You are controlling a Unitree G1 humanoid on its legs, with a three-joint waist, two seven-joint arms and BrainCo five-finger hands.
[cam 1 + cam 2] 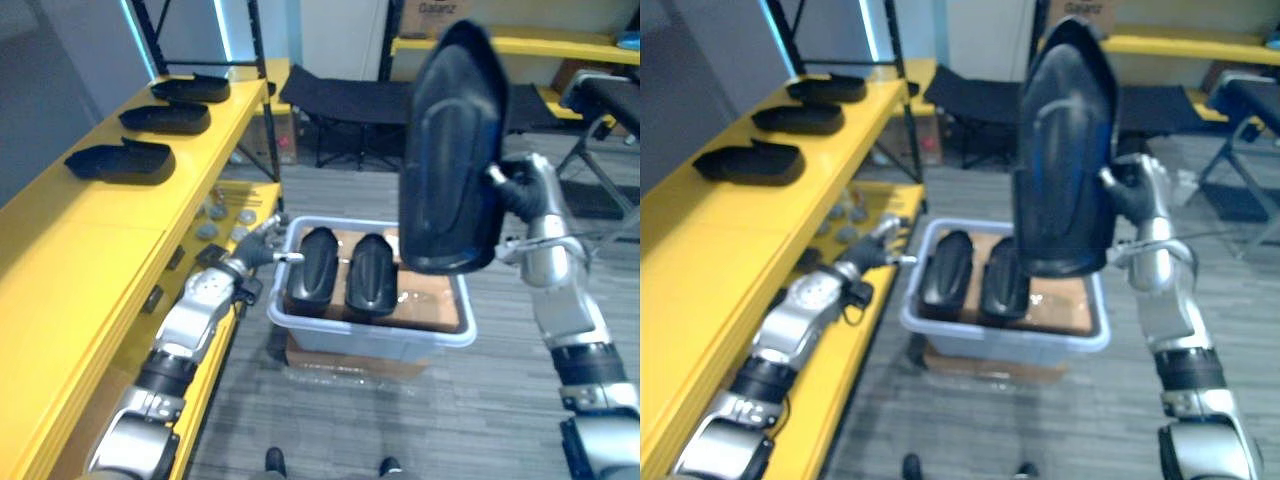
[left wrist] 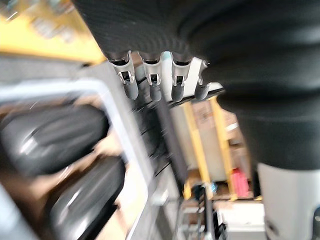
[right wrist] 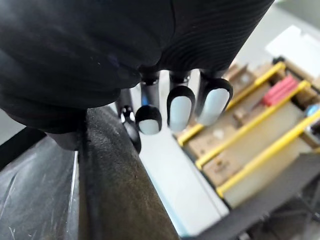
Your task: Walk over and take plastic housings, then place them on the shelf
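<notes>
Gripping black housing (image 1: 450,150) by its edge in curled right hand (image 1: 520,185), upright over grey bin (image 1: 370,338) with two more housings (image 1: 312,265) inside. Hovering left hand (image 1: 262,240), slack-fingered, by bin's left rim. Best to swing left, then lay flat on yellow shelf's (image 1: 90,230) bare near end.

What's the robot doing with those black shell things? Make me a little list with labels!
Carrying: right hand, fingers curled round a black plastic housing, held upright above the grey bin
Other arm: left hand open, fingers straight, beside the bin's left rim
In the bin: two more housings, side by side
Already placed: three housings in a row on the yellow shelf
Not yet done: the held housing is not on the shelf
</notes>
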